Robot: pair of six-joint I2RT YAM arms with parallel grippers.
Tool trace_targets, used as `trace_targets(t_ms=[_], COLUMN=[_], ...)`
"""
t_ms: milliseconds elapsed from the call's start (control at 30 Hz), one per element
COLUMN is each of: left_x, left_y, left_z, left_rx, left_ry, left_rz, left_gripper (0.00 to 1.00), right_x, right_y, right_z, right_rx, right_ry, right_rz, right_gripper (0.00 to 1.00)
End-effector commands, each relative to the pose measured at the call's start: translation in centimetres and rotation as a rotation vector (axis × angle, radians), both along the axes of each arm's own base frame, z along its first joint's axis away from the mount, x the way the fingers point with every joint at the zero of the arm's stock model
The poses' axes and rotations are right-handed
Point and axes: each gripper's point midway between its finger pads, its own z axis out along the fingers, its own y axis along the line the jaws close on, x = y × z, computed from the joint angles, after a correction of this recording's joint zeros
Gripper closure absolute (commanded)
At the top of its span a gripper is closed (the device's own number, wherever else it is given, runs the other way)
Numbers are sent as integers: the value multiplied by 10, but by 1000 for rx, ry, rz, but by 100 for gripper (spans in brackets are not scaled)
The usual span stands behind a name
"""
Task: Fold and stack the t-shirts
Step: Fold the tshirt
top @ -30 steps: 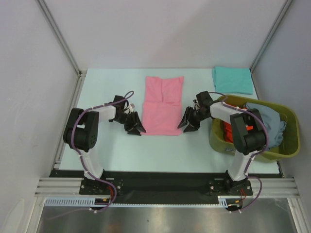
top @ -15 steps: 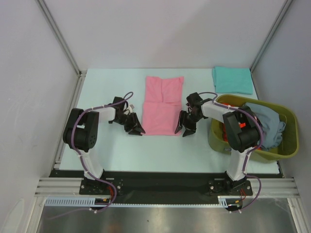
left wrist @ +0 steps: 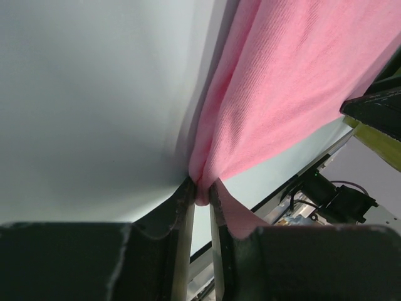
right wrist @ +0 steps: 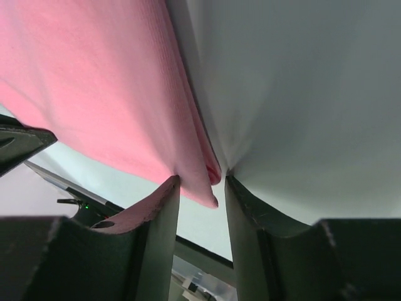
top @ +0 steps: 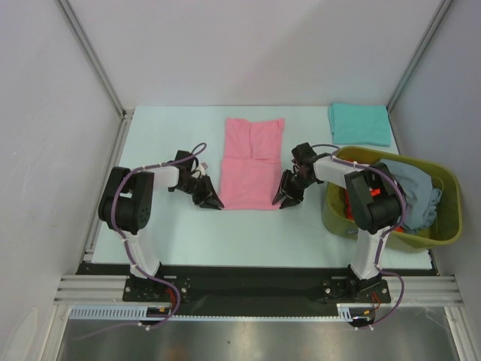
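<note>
Left tool point(left wrist: 200, 188) pinches one near corner of the pink shirt point(top: 252, 162), while right tool point(right wrist: 200, 182) straddles the other corner half-open, apparently to fold it.

Pink t-shirt point(top: 252, 162) folded into a long flat strip at centre, running 12 to 6 o'clock, teal t-shirt point(top: 359, 124) folded flat at 1 o'clock, grey-blue t-shirt point(top: 417, 192) crumpled at 3 o'clock, orange-red t-shirt point(top: 347, 204) beside it, mostly hidden

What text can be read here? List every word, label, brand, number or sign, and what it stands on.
No readable text in any view.
pink t-shirt: plain cloth, no print or tag showing.
teal t-shirt: plain, no print.
olive basket: no label visible.
</note>
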Motion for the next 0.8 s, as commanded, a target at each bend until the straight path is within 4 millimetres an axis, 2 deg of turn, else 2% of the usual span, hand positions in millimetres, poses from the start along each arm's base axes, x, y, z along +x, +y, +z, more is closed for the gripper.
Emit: trace_targets(t_ms=[0,67,200,233,267,300,367,500,600,633,700,733,767], left_x=[1,1,2,1,2,2,-2,-14,-30,-41,-50,-63,-65], left_y=[20,21,24,25,27,28,32,39,38,39,37,37,34], left_z=[-31,-31,-31,-32,-32,-31,-33,-31,-26,-26,-23,-26,-18], left_rx=[126,129,130,135,141,146,162,186,161,159,151,152,138], left_ry=[-5,-9,-15,-15,-16,-22,-17,-26,-30,-26,-35,-15,-39], left_rz=[6,7,16,18,23,25,31,45,66,69,76,76,79], left_gripper=[79,79,83,85,93,98,100,100,100,100,100,100,100], right_x=[1,-1,-4,-5,-4,-5,-6,-18,-29,-37,-47,-57,-61], right_y=[-2,-3,0,0,1,0,0,1,9,8,13,10,11], right_z=[-16,-19,-24,-25,-25,-27,-28,-28,-17,-19,-11,-13,-7], right_rx=[-14,-17,-19,-23,-24,-29,-53,-101,-88,-88,-73,-81,-73], right_ry=[11,18,26,24,21,21,9,-12,-57,-44,-59,-46,-59], right_rz=[-32,-32,-20,-18,-16,-8,23,100,140,145,153,157,156], right_gripper=[59,60,72,78,83,92,99,100,100,100,100,100,100])
